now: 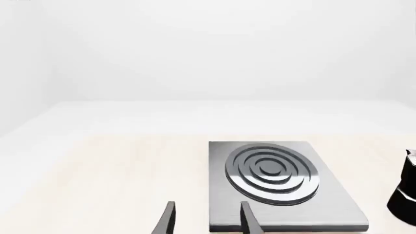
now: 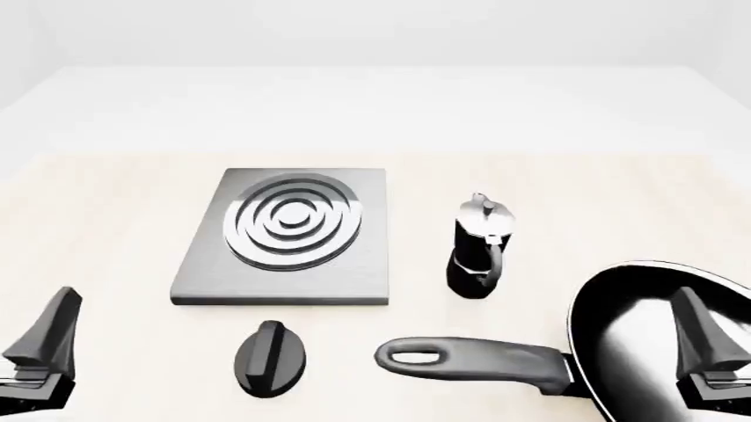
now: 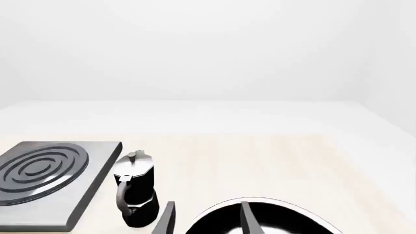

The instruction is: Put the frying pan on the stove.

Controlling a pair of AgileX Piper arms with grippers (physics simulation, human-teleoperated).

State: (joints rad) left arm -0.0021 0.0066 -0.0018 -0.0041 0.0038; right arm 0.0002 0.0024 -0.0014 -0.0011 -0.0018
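Stretching away from me, a pale wood-toned table (image 2: 118, 202) runs toward a plain white room, its far edge meeting a white floor and blank walls under flat, even light.

On that table, the frying pan (image 2: 639, 338) sits at the near right, glossy black, its bowl cut off by the front view's edge and its long dark grey handle pointing left, ending in an oval loop hole. It rests on the table, well apart from the stove (image 2: 285, 237), a flat square grey slab with concentric silver and dark rings lying left of centre and carrying nothing.

Between the two stands a black-and-silver moka pot (image 2: 477, 246), upright, just off the stove's right side and beyond the pan's handle. A small black oval knob (image 2: 271, 357) lies on the table just in front of the stove's near edge, left of the handle's loop.

My left tool (image 1: 206, 219) hangs low at the near left, fingers spread with bare table between them and nothing held, pointing at the stove's near left corner. My right tool (image 3: 206, 219) hangs over the pan's bowl at the near right, fingers likewise parted and holding nothing; whether they touch the pan I cannot tell.
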